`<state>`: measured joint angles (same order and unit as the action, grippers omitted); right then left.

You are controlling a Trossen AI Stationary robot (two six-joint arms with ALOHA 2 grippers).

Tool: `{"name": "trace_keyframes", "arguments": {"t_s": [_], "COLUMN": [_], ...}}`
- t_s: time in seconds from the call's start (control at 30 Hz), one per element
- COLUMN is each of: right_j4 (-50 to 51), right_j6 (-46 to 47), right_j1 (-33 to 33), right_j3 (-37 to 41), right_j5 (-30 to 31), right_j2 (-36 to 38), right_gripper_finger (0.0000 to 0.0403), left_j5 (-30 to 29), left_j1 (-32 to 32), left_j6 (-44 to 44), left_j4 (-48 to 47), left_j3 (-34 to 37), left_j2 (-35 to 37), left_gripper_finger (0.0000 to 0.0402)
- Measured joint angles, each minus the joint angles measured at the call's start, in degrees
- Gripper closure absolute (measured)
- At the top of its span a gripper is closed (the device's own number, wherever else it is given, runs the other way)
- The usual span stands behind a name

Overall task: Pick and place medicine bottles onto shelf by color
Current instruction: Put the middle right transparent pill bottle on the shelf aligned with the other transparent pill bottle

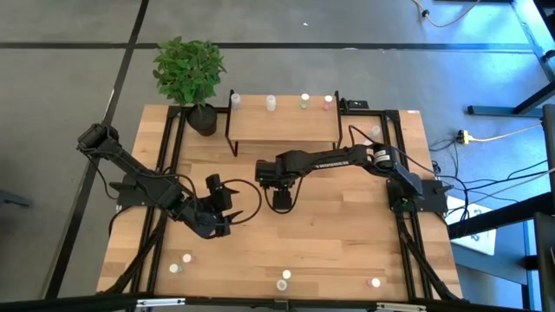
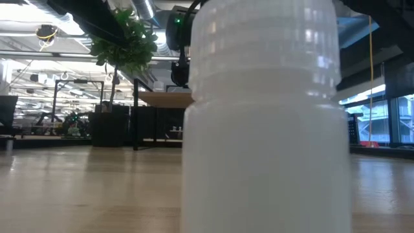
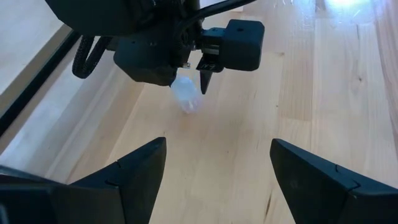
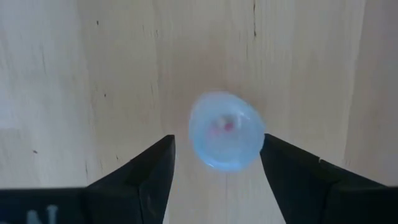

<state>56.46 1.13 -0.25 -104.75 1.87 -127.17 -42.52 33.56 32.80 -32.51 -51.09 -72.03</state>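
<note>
The right gripper (image 1: 282,206) hangs over the middle of the table (image 1: 347,234), pointing straight down, and right beneath it sits a pale bottle (image 4: 225,131), seen from above with a faint pinkish blur showing through its top. The fingers (image 4: 143,180) stand spread on either side of that bottle with clear wood showing between only the left one and its wall, so the grip is loose, nothing grasped. From the left wrist camera the same bottle (image 3: 186,94) shows whitish under the right arm's tool head (whether it rests on the wood or is just off it, I cannot tell). The left gripper (image 1: 224,225) waits near the table's left-centre, aimed toward the right one, its two fingers (image 3: 134,171) parted wide and empty. Up on the shelf (image 1: 282,121) at the far side, four bottles stand in a row along the back edge: two white-capped, a green (image 1: 304,101) and a pink (image 1: 328,102). More bottles dot the near edge of the table, and one of them (image 2: 265,123) fills the low camera's view. A potted plant (image 1: 191,78) stands just beside the shelf's left end.
</note>
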Motion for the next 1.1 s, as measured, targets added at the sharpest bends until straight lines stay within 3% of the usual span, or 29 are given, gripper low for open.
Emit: {"name": "trace_keyframes", "arguments": {"t_s": [0.53,0.87,1.1], "right_j4": [8.60,20.10,20.78], "right_j6": [-0.10,9.77,12.33], "right_j1": [1.53,6.13,11.63], "right_j3": [-7.35,-7.37,-3.98], "right_j5": [1.15,18.61,20.57], "right_j2": [3.65,11.92,16.75], "right_gripper_finger": [0.0167,0.0166,0.0166], "left_j5": [-0.02,0.04,0.28], "left_j1": [0.18,-0.78,-2.89], "left_j6": [0.88,3.16,4.15], "left_j4": [-0.33,-0.41,-0.40], "left_j3": [0.00,0.00,0.00], "left_j2": [0.00,0.00,0.00], "left_gripper_finger": [0.0119,0.0119,0.0119]}}
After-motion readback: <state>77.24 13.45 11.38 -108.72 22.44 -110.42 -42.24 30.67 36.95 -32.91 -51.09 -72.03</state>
